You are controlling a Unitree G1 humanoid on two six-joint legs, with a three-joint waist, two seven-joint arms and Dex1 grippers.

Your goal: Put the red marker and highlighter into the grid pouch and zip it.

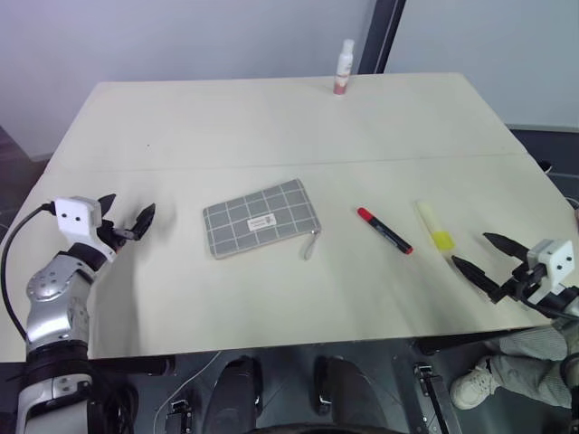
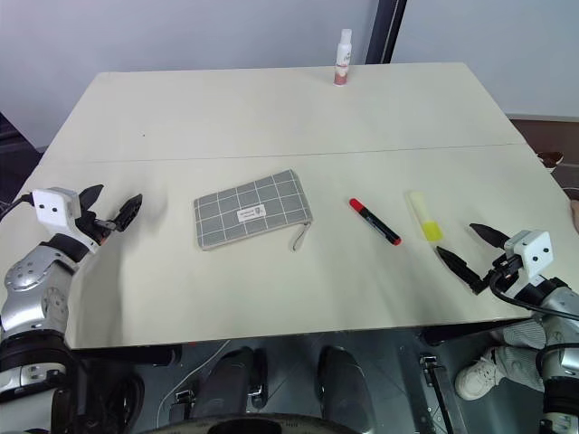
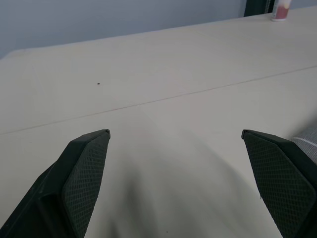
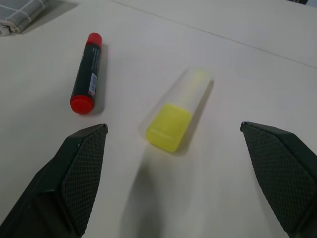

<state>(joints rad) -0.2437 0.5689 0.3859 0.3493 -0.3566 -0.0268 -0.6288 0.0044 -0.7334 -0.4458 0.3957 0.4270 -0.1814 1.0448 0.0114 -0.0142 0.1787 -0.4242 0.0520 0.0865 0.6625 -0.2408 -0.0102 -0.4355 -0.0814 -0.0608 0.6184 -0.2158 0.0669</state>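
Beige table [image 1: 271, 117] against grey wall [image 1: 181, 36]; left gripper [image 1: 127, 220] and right gripper [image 1: 488, 258] jaws spread wide, empty.

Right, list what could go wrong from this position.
The grid pouch looks zipped shut, so nothing goes in until it is opened. The red marker is round and lies flat, so it could roll from the open right gripper. The left gripper sits off the pouch.

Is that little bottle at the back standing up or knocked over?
Standing. The bottle sits upright near the table's far edge, cap on top.
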